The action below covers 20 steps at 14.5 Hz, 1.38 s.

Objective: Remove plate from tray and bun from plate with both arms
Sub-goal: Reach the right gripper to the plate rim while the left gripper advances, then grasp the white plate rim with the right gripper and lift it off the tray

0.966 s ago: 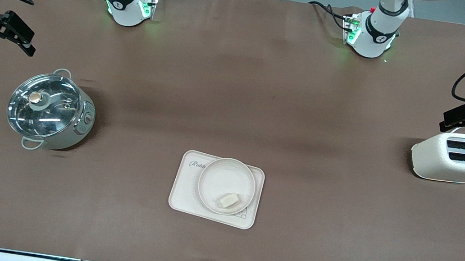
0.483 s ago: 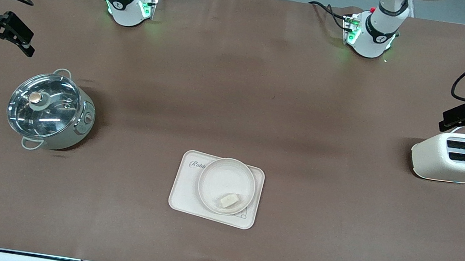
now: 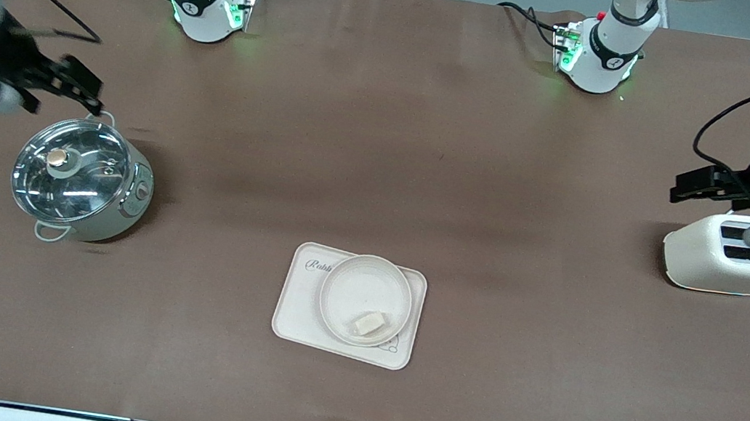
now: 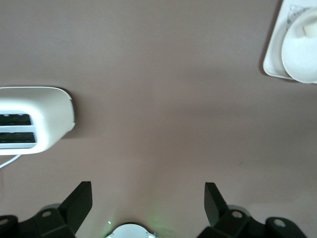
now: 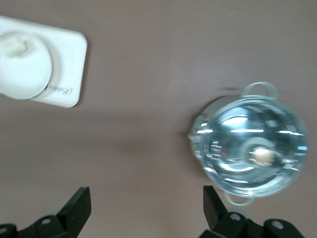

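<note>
The round cream plate (image 3: 358,290) rests on the rabbit tray (image 3: 300,303), in the middle of the table near the front camera. The small pale bun (image 3: 367,323) lies in the plate by its nearer rim. My right gripper (image 3: 89,93) is open and empty, in the air over the table beside the pot (image 3: 80,178). My left gripper (image 3: 688,185) is open and empty, in the air by the toaster (image 3: 705,261). The right wrist view shows the plate (image 5: 22,74) and the bun (image 5: 17,47). The left wrist view shows the plate (image 4: 302,54).
A steel pot with a glass lid stands toward the right arm's end of the table and also shows in the right wrist view (image 5: 252,148). A cream two-slot toaster stands toward the left arm's end and shows in the left wrist view (image 4: 34,119). Cables lie along the front edge.
Both arms have swung in from the table's ends toward the middle. The right gripper now hangs by the pot, the left by the toaster. Plate, bun and tray have not moved.
</note>
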Motion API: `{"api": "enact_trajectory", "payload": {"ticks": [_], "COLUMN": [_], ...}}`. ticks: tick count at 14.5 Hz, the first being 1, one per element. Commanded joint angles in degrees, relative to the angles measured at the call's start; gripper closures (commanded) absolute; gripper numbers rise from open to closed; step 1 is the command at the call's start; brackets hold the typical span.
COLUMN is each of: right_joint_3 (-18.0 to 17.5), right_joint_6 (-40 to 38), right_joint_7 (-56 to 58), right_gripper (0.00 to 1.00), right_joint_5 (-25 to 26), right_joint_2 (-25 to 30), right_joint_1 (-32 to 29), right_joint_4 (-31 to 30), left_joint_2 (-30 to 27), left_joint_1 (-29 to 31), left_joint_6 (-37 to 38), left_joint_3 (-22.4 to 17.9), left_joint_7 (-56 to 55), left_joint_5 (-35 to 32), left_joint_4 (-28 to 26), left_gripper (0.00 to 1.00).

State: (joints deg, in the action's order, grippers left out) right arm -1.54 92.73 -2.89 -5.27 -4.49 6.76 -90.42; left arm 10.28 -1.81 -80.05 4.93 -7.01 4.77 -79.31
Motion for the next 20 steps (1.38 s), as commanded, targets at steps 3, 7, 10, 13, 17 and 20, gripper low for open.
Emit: {"api": "enact_trajectory", "payload": {"ticks": [3, 7, 10, 13, 17, 20], "right_joint_3": [0.22, 0.22, 0.22, 0.22, 0.22, 0.22], "right_joint_6": [15.94, 37.39, 48.39, 55.00, 56.51, 60.37], "right_joint_7": [-2.11, -16.94, -19.87, -23.02, -24.27, -23.48], "right_gripper": [0.00, 0.00, 0.00, 0.00, 0.41, 0.78], "right_joint_5": [-14.40, -18.64, -18.73, -18.90, -18.82, -18.64], "right_joint_2": [-18.59, -33.44, -41.72, -45.07, -48.32, -49.73], "right_joint_1": [5.08, 15.62, 19.77, 22.67, 24.43, 24.88], "right_joint_4": [1.12, 5.14, 8.33, 8.68, 11.93, 11.76], "left_joint_2": [1.75, 3.94, 6.50, 7.91, 8.87, 10.10], "left_joint_1": [-2.58, -3.91, -3.99, -3.99, -4.08, -4.08], "left_joint_6": [-3.96, -10.90, -14.77, -17.33, -21.54, -24.27], "left_joint_3": [1.75, 2.62, 3.42, 3.42, 4.03, 4.91], "left_joint_7": [-0.98, -2.13, -2.13, -1.69, -2.13, -3.96], "left_joint_5": [1.12, 1.20, 1.12, 1.12, 1.38, 3.31], "left_joint_4": [-1.72, -4.28, -4.10, -4.01, -4.10, -4.01], "left_gripper": [0.00, 0.00, 0.00, 0.00, 0.00, 0.00]}}
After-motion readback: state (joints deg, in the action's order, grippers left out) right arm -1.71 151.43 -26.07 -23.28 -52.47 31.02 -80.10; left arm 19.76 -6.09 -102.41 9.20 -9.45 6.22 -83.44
